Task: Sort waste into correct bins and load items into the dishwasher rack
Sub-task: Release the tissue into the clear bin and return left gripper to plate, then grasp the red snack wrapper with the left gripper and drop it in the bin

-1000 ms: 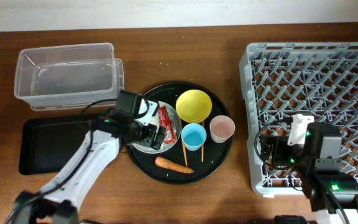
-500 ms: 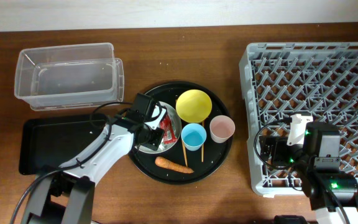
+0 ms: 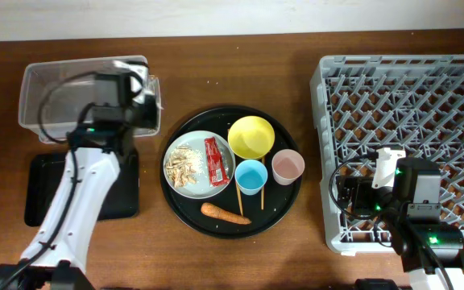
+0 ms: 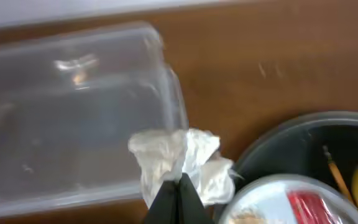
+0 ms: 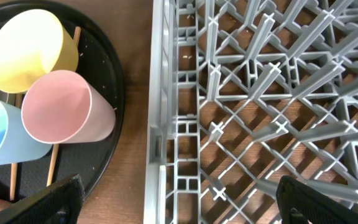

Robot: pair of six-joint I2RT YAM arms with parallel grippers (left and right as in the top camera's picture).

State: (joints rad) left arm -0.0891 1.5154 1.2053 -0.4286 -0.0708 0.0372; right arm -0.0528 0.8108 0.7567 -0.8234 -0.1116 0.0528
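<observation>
My left gripper (image 3: 143, 105) (image 4: 180, 188) is shut on the crumpled white tissue (image 4: 179, 158), which hangs over the right front corner of the clear tub (image 3: 35, 89) (image 4: 73, 124). On the grey plate (image 3: 204, 189) lie beige scraps (image 3: 185, 167) and the red wrapper (image 3: 216, 157). Around it stand the yellow bowl (image 3: 251, 136) (image 5: 30, 53), blue cup (image 3: 250, 176), pink cup (image 3: 287, 166) (image 5: 64, 115), carrot (image 3: 224, 213) and chopsticks (image 3: 239, 199). My right gripper (image 3: 351, 196) (image 5: 179, 199) hangs open over the left edge of the dishwasher rack (image 3: 409, 105) (image 5: 260, 93), holding nothing.
The plate, cups, bowl and carrot all rest on a large round black tray (image 3: 284, 213) mid-table. A flat black tray (image 3: 43, 189) lies in front of the tub, partly under my left arm. Bare wood separates the round tray from the rack.
My left gripper closed on the tissue at the plate and carried it up and left to the tub's corner. The plate now shows its scraps uncovered. The right arm has not moved.
</observation>
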